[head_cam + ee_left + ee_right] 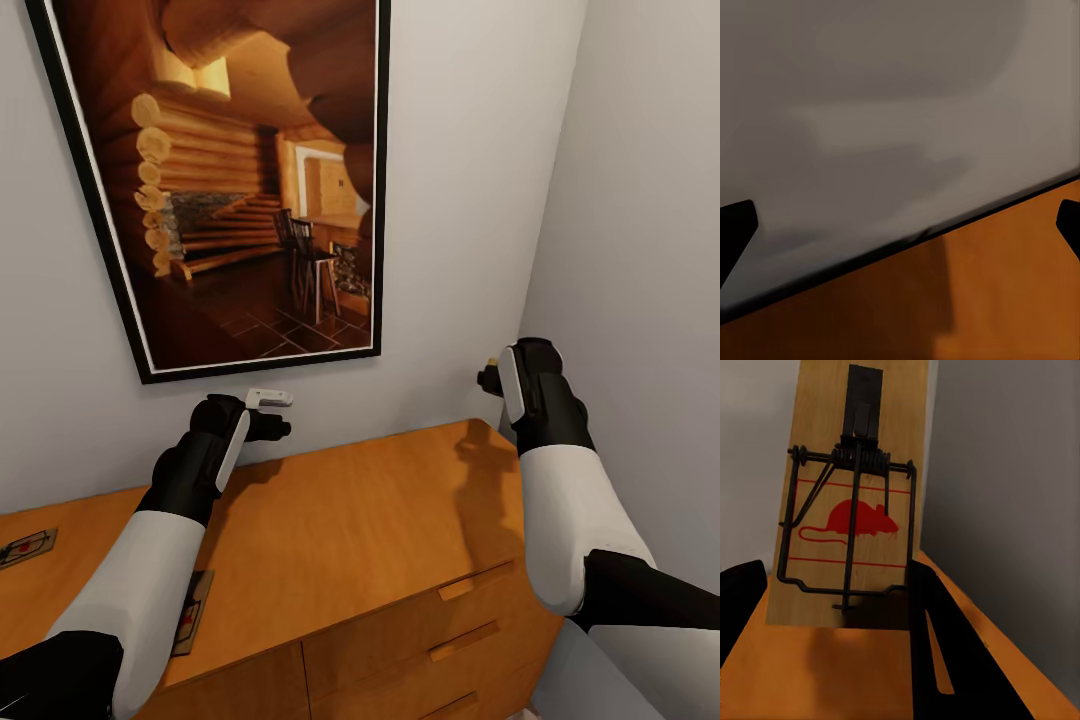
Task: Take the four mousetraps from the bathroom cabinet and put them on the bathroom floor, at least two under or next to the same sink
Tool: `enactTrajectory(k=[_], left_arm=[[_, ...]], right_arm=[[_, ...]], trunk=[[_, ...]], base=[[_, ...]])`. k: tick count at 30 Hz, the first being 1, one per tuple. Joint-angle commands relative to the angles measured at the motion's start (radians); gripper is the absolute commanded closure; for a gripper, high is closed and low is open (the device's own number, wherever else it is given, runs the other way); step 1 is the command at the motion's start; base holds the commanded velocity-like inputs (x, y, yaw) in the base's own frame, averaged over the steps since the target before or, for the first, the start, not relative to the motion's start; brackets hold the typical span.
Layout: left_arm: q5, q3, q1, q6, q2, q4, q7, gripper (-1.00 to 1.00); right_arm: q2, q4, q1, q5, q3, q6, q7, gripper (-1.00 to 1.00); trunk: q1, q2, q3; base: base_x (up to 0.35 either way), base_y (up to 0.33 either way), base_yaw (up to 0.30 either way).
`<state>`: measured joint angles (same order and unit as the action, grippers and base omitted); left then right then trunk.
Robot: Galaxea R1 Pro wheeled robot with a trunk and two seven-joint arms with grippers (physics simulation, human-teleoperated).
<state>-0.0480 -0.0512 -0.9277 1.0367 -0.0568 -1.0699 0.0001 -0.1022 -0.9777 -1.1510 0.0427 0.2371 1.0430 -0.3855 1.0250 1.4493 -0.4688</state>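
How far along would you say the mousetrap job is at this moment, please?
Nothing looks placed yet. In hand: the right end effector is shut on one mousetrap, held up above the cabinet. The left end effector is open and empty. Left to do: two traps lie on the cabinet top, one at its left end, one partly under the left arm; every floor placement near the sink remains.

Home: framed picture [240, 180], wooden cabinet [400, 540]

Tan mousetrap [847, 502] bears a red mouse print and black wire; the cabinet [330, 540] is orange-brown.
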Motion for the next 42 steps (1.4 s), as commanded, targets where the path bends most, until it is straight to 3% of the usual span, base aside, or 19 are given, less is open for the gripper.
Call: enactTrajectory(k=[1,21,29,42], left_arm=[[-0.004,-0.001,-0.001,0.004,0.000,-0.001,0.000,-1.00],[-0.001,-0.001,-0.001,0.008,-0.003,-0.012,0.001,-1.00],[0.026,0.000,-0.001,0.006,-0.002,-0.013,0.002,-1.00],[0.033,0.000,-0.001,0.005,0.000,-0.014,0.003,-1.00]], right_arm=[[-0.001,0.001,-0.001,0.003,0.002,0.004,0.002,1.00],[-0.001,0.009,-0.001,-0.001,0.002,0.004,0.002,1.00],[-0.001,0.011,-0.001,-0.003,0.003,0.004,0.002,1.00],[0.000,0.011,0.002,-0.003,0.004,0.004,0.003,1.00]], trunk=[[0.000,0.001,-0.001],[0.000,0.001,-0.001],[0.000,0.001,-0.001],[0.000,0.001,-0.001]], base=[[0.000,0.000,0.000],[0.000,0.000,0.000],[0.000,0.000,0.000],[0.000,0.000,0.000]])
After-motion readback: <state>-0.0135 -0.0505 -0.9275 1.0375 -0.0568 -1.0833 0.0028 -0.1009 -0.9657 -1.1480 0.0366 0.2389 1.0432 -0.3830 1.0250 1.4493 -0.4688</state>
